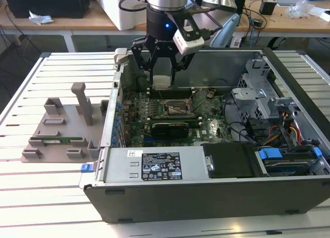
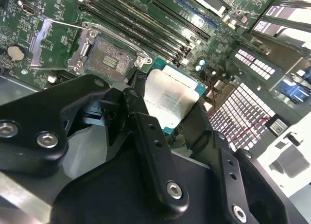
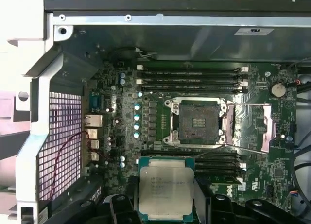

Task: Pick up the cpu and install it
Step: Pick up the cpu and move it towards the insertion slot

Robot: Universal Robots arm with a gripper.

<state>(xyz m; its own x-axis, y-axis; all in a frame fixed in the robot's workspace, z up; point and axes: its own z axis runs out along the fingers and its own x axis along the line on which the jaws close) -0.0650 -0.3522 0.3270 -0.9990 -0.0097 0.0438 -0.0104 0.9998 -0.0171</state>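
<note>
First wrist view: the cpu is seen clamped by its two opposite edges between the black fingers of the gripper, its silvery top facing the camera and its green rim showing all round. The jaws are closed narrowly on the chip. It is held flat above the motherboard, clear of it, over a row of memory slots just beside the CPU socket. The socket is left uncovered, with its contact field exposed and its metal load plate swung open to one side. A coin cell battery is seen near a corner of the board.

In the second wrist view the cpu is seen from the side, gripped between the fingers, with the open socket close by and the load plate folded back beyond it.

In the exterior view the gripper is lowered into the open computer case, and the cpu is held as a pale square between the fingertips, above the motherboard and towards the far wall. A grey parts fixture is laid on the slatted table at the exterior view's left, just beside the case
</note>
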